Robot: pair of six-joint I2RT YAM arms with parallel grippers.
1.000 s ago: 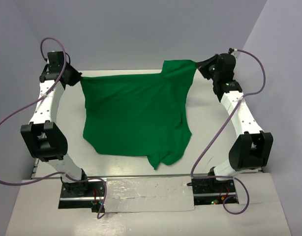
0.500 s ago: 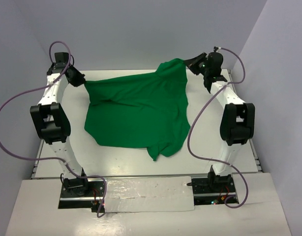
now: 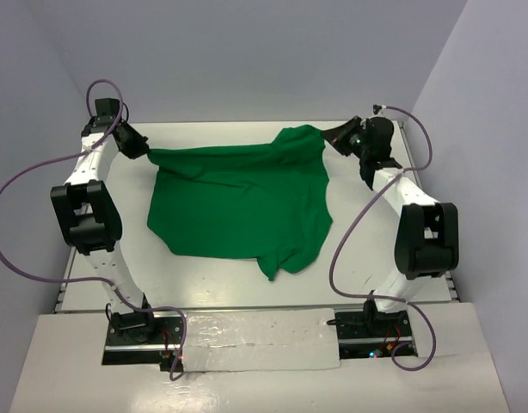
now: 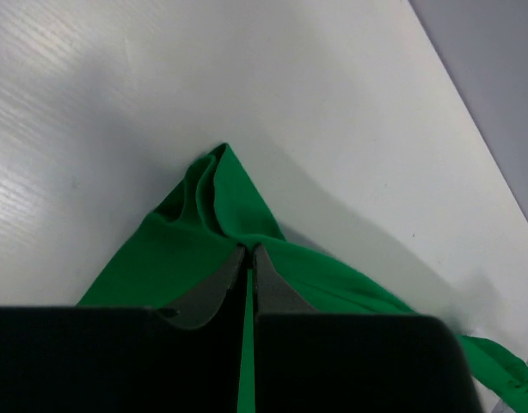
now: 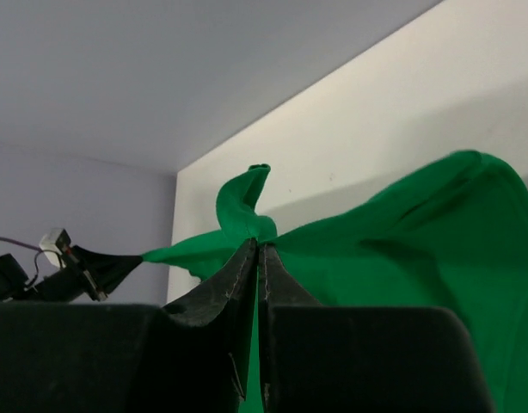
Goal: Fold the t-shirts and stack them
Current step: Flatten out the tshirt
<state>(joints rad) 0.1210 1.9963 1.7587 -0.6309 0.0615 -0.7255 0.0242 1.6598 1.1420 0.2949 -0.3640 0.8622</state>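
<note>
A bright-green t-shirt (image 3: 238, 202) is stretched between my two arms over the white table (image 3: 367, 258). Its far edge is lifted and its near part lies on the table with a crumpled corner at the front. My left gripper (image 3: 144, 152) is shut on the shirt's far-left corner; in the left wrist view the cloth (image 4: 204, 224) bunches just past the closed gripper (image 4: 249, 249). My right gripper (image 3: 333, 136) is shut on the far-right corner, and in the right wrist view a twist of cloth (image 5: 243, 206) pokes up beyond the closed gripper (image 5: 260, 247).
Grey walls enclose the table at the back and both sides. A foil-covered strip (image 3: 260, 342) lies between the arm bases at the near edge. Purple cables (image 3: 23, 194) loop off both arms.
Both arms have carried the shirt's far edge away from the bases and lower toward the table. The far edge has slackened and the right corner has come slightly inward.
</note>
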